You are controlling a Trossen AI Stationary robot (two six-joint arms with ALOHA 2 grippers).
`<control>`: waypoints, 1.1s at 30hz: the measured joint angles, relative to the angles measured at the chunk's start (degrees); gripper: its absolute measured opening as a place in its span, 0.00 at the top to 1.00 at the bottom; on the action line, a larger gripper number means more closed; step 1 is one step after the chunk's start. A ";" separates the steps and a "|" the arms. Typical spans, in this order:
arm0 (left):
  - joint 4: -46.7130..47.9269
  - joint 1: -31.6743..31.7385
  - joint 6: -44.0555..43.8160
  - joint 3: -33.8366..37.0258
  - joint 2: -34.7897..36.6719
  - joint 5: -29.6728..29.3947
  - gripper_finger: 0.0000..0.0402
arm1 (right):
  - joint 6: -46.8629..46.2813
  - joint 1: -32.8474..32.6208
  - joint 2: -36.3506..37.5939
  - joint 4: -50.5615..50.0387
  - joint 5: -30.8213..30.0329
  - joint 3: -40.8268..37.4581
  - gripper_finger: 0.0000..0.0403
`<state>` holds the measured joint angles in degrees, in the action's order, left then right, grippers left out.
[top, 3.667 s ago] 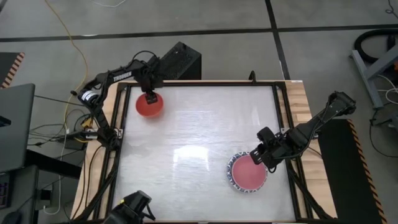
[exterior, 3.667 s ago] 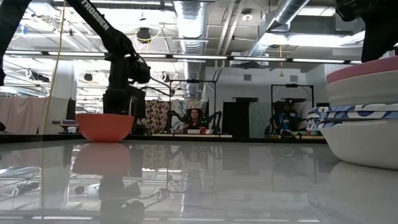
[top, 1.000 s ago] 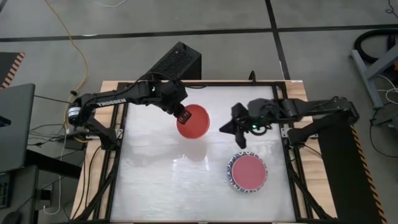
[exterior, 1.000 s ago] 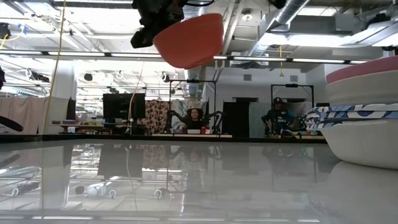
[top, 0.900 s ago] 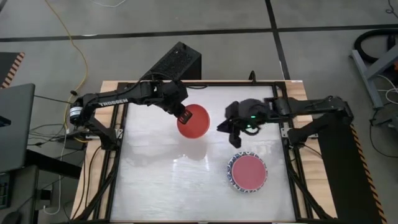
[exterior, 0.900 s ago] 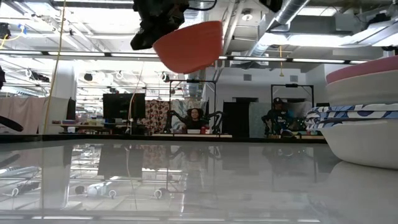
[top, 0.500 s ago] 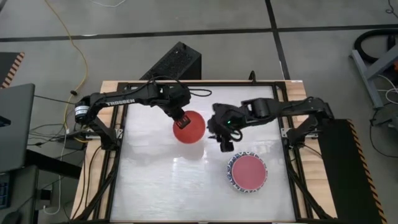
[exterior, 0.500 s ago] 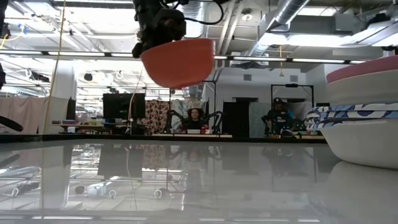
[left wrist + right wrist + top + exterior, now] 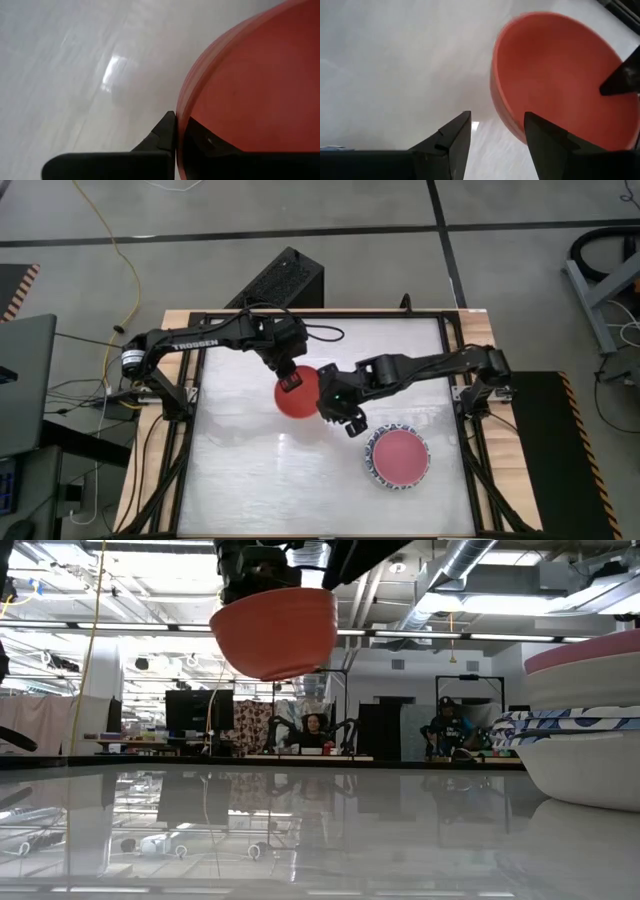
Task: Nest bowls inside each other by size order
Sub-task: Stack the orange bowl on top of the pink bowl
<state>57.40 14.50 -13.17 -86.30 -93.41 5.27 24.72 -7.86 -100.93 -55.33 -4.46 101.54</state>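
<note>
- We see the left gripper (image 9: 289, 381) clamped on the rim of the red bowl (image 9: 299, 390), holding it in the air above the table (image 9: 240, 470), a little toward 12 o'clock of the table's middle in the high view.
- In the low view the red bowl (image 9: 274, 630) hangs well clear of the tabletop, tilted, its rim higher on the right (its rim meets the dark gripper above it).
- The left wrist view shows one dark finger (image 9: 165, 135) pressed against the bowl's outer wall, with the other inside the bowl.
- The right gripper (image 9: 338, 408) sits just beside the red bowl at its 4 o'clock, fingers spread apart and holding nothing.
- In the right wrist view, the two fingers (image 9: 451, 142) stand apart with the bowl's near rim just beyond them; we cannot tell whether they touch it.
- The stack (image 9: 399, 457) of nested bowls rests on the table at about 4 o'clock from the red bowl, pink bowl (image 9: 400, 454) on top, a blue-patterned rim showing around it.
</note>
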 joint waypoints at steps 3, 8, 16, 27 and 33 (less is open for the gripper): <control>-0.13 -0.02 0.12 0.00 0.00 0.07 1.00 | 0.82 0.00 -0.78 0.20 -0.15 0.00 0.50; -0.10 -0.04 0.72 0.00 0.00 0.97 1.00 | 7.29 0.00 -2.18 0.24 -0.23 0.07 0.50; 0.57 -0.43 3.98 0.00 -0.30 0.94 1.00 | 14.28 0.52 -4.45 1.38 -0.47 0.07 0.52; 2.19 -1.93 15.06 -0.04 -0.57 3.62 1.00 | 19.02 0.68 -5.32 1.39 -2.72 0.04 0.73; -1.02 -3.52 16.44 -0.09 -0.57 2.15 1.00 | 19.28 0.67 -5.32 -1.92 -2.16 0.02 0.89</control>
<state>56.38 10.98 3.27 -86.39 -93.97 7.42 44.00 -7.19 -106.26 -57.25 -6.62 101.56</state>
